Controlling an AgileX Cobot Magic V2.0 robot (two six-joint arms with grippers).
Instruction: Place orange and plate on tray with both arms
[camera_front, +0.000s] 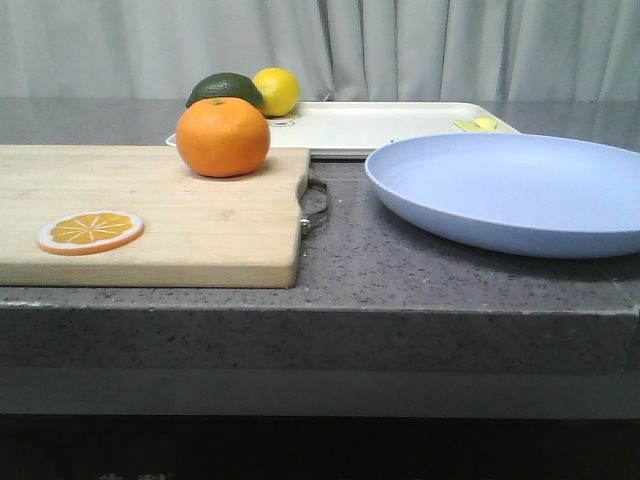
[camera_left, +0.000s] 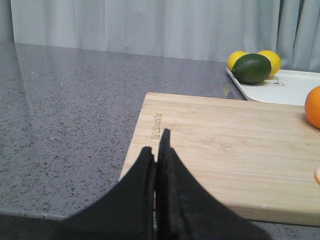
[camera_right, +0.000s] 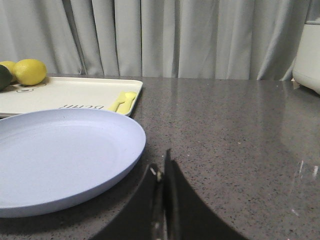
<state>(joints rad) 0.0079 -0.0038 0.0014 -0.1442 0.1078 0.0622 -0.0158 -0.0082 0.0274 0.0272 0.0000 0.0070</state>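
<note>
The orange (camera_front: 223, 137) sits on the far right part of a wooden cutting board (camera_front: 190, 215); its edge shows in the left wrist view (camera_left: 313, 106). The lavender-blue plate (camera_front: 510, 187) lies on the counter to the right, also in the right wrist view (camera_right: 60, 157). The cream-white tray (camera_front: 385, 127) lies behind both; it shows in the left wrist view (camera_left: 287, 87) and the right wrist view (camera_right: 65, 92). My left gripper (camera_left: 156, 145) is shut and empty over the board's near left corner. My right gripper (camera_right: 162, 167) is shut and empty, beside the plate's rim. Neither gripper shows in the front view.
An orange slice disc (camera_front: 91, 231) lies on the board's front left. An avocado (camera_front: 225, 89) and a lemon (camera_front: 277, 91) rest at the tray's left end, a small yellow item (camera_front: 478, 124) at its right end. A white appliance (camera_right: 307, 55) stands far right.
</note>
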